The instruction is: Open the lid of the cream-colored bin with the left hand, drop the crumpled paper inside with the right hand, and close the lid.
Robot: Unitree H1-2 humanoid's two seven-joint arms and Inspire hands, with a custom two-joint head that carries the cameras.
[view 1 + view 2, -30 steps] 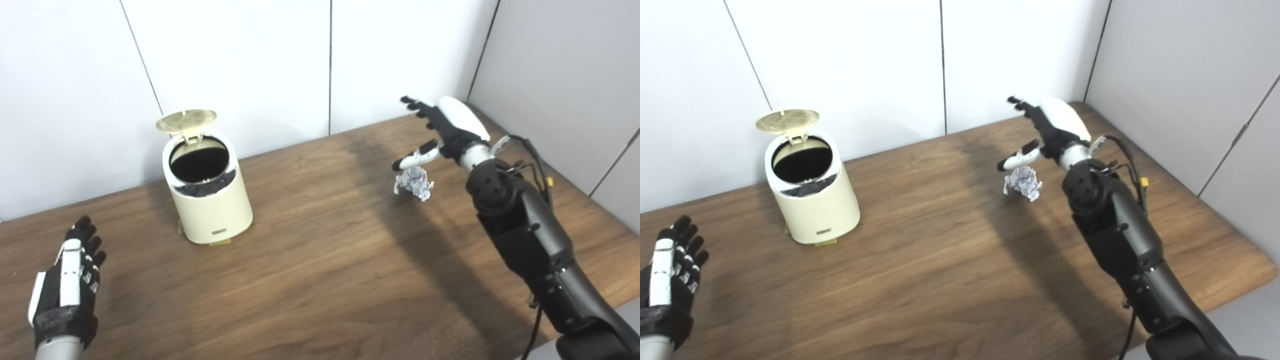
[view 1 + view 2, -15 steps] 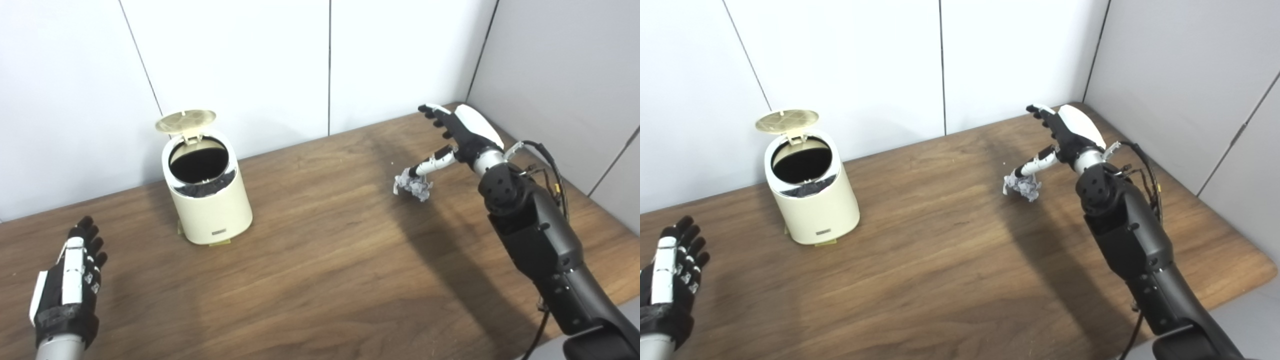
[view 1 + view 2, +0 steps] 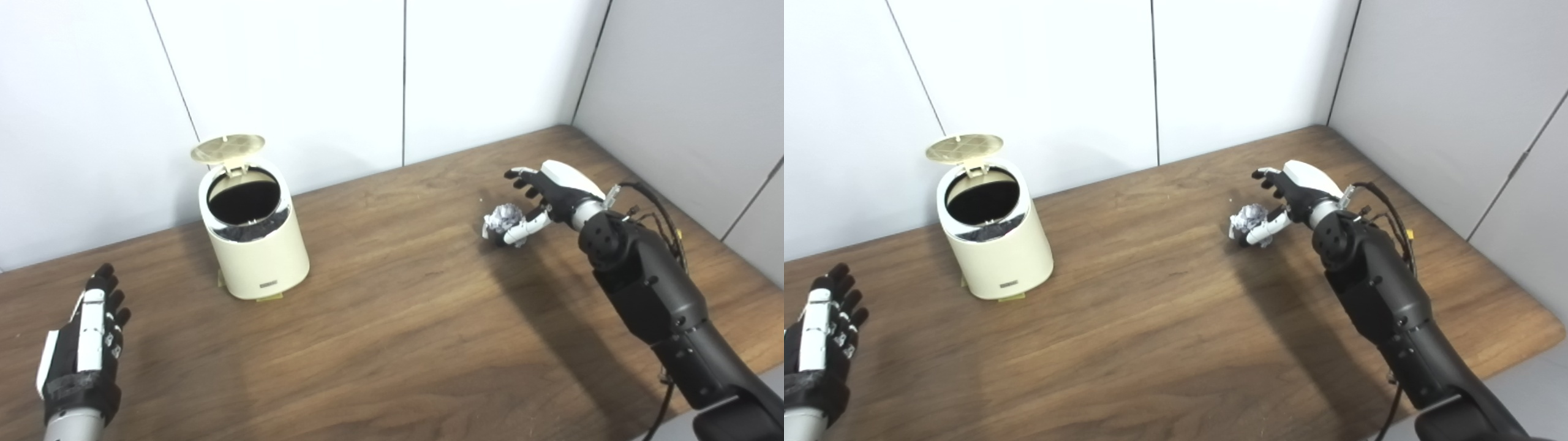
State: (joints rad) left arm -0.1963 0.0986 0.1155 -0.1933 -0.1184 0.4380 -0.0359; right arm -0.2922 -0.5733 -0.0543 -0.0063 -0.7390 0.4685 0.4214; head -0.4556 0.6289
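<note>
At right of centre, the right hand (image 3: 542, 196) has dropped toward the table (image 3: 392, 343), fingers still spread around the crumpled paper (image 3: 503, 218), not yet clenched. The bin (image 3: 254, 236), left of centre, stands with lid (image 3: 228, 147) up; the left hand (image 3: 86, 349), lower left, hovers open.

Dark brown wood-grain table (image 3: 392, 343), cream-coloured cylindrical plastic bin (image 3: 257, 245) standing upright at its left rear, crumpled white paper ball (image 3: 503, 219) lying toward right rear

Illumination bright, even, overhead. White wall panels (image 3: 294, 73) near overexposed. Soft dark shadow on table (image 3: 398, 343) beneath right arm (image 3: 649, 288); fainter shadow left of bin (image 3: 254, 239). Slight softness overall, no motion blur, no marked edge distortion.
</note>
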